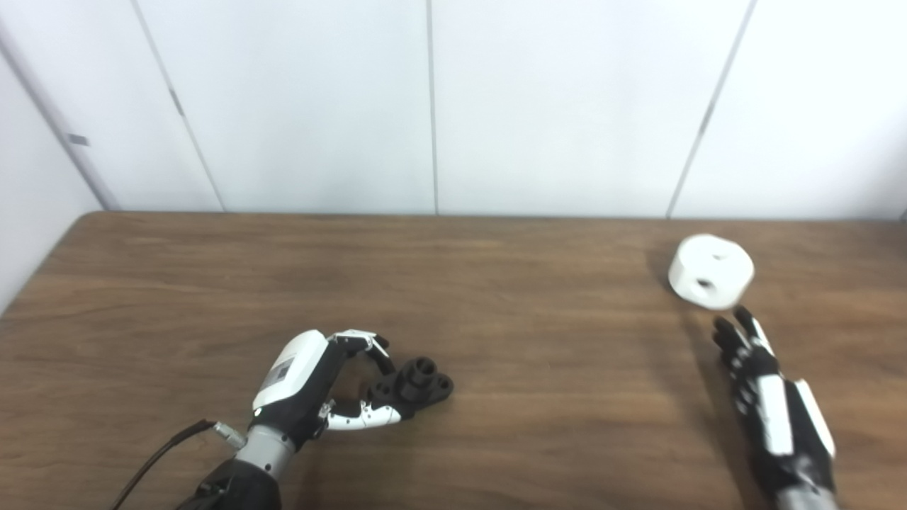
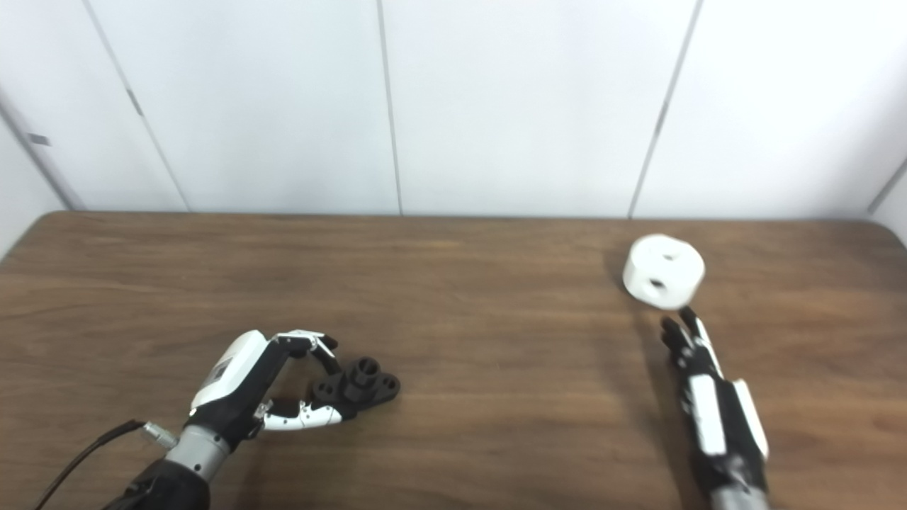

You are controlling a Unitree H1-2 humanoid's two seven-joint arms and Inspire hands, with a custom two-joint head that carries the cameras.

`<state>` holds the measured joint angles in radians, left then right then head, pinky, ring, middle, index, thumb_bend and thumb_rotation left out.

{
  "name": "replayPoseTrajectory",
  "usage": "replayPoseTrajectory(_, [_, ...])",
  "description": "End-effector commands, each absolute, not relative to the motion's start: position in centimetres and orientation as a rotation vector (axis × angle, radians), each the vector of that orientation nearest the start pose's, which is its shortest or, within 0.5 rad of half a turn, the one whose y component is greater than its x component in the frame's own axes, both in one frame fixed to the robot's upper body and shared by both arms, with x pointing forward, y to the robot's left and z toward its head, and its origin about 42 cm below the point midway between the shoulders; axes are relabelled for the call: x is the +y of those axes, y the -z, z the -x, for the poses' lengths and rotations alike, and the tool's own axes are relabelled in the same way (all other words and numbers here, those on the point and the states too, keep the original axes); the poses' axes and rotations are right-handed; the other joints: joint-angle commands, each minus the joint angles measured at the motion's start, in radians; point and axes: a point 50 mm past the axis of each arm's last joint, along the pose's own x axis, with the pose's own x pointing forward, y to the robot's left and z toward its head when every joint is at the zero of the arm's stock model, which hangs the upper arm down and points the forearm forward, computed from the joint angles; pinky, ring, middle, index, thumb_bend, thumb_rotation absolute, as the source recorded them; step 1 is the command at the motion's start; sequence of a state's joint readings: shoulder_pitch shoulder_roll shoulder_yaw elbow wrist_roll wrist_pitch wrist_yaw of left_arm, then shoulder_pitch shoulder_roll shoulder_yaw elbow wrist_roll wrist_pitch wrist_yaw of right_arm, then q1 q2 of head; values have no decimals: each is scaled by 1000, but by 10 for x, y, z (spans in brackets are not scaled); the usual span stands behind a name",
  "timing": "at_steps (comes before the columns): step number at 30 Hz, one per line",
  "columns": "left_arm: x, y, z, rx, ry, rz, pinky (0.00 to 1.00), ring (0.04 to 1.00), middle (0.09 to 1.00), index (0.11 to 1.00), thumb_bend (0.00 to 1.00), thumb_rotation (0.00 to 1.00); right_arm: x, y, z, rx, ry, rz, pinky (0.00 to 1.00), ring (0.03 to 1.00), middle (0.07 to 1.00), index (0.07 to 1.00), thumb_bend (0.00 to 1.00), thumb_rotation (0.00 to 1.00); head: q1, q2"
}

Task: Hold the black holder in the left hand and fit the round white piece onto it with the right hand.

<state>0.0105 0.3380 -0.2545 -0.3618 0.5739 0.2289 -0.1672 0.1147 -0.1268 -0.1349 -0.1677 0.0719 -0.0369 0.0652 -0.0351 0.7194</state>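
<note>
Resting on the worktop (image 1: 212, 283), the black holder (image 1: 418, 382) was clasped by the left hand (image 1: 312, 382); the right hand (image 1: 765, 397) was held flat and spread just beside the round white piece (image 1: 711, 271)

Both arms run off the bottom edge, so little past the wrists shows. The left hand (image 1: 312, 386) curls round the black holder (image 1: 414, 386) near the table's (image 1: 496, 248) front edge — its near side sits behind the fingers, so real contact is hard to call. The right hand (image 1: 769, 397) is slightly blurred — whether its fingertips touch the round white piece (image 1: 711, 272) by the back right corner, can't tell.
</note>
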Motion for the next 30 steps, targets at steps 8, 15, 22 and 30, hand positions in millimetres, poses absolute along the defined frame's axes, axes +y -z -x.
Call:
replayPoseTrajectory(8, [217,-152,-248,-108,377,-862,765,839,756,485,513,53,-270,-144,-244,-126,95,72,1000,968,941,986,565,1000,-57,43])
replayPoseTrajectory(15, [209,-145,-245,-106,406,-876,771,847,761,486,512,55,-272,-149,-243,-122,100,79,1000,959,948,987,562,1000,-49,71])
replayPoseTrajectory(22, [198,-143,-244,-112,455,-902,774,866,778,488,510,56,-276,-153,-242,-118,95,78,1000,966,951,990,559,1000,-46,87])
replayPoseTrajectory(30, [187,-138,-243,-122,486,-903,771,869,784,489,509,57,-278,-156,-241,-115,88,87,1000,958,958,993,577,1000,-44,104])
